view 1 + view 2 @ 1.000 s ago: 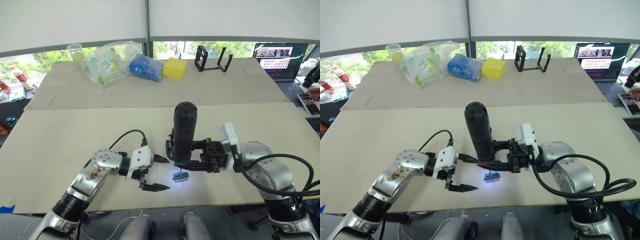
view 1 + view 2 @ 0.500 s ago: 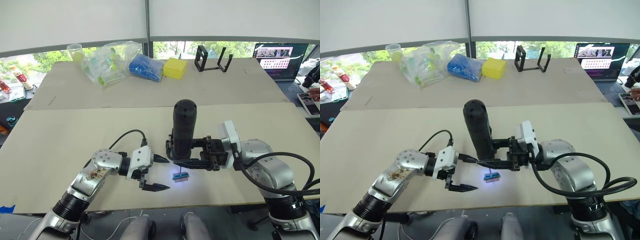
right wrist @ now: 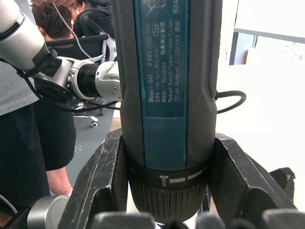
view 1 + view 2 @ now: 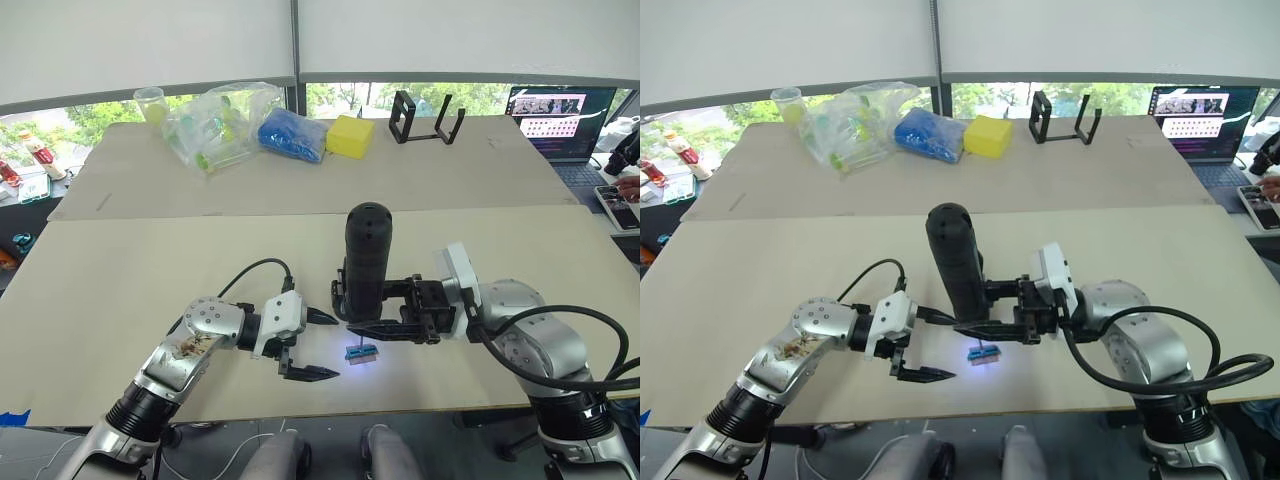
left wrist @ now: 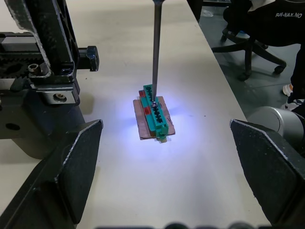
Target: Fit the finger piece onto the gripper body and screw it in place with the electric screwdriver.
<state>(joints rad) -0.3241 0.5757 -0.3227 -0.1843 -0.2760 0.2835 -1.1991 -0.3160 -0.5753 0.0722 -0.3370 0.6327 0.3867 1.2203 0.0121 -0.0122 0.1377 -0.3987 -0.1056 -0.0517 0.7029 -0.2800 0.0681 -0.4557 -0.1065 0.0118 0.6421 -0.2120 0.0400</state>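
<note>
right hand point(image 4: 385, 322): gripping electric screwdriver point(image 4: 366, 262) upright
left hand point(image 4: 312, 346): open, empty
bit point(image 5: 155, 47): on green terminal block point(image 5: 155, 114) between hands
progress: screwing underway, unfinished

The electric screwdriver point(image 3: 164, 95) ran off the top of the right wrist view, and the fingers point(image 3: 102, 181) clamped on it hid its bit. In the left wrist view the bit's point(image 5: 155, 45) upper end was cut off at the frame edge. The green terminal block point(image 5: 155, 114) covered most of the brown plate under it. At the right edge of the head views, a person's hand point(image 4: 630, 187) was cropped. The contents of the clear plastic bag point(image 4: 215, 125) were too small to identify.
</note>
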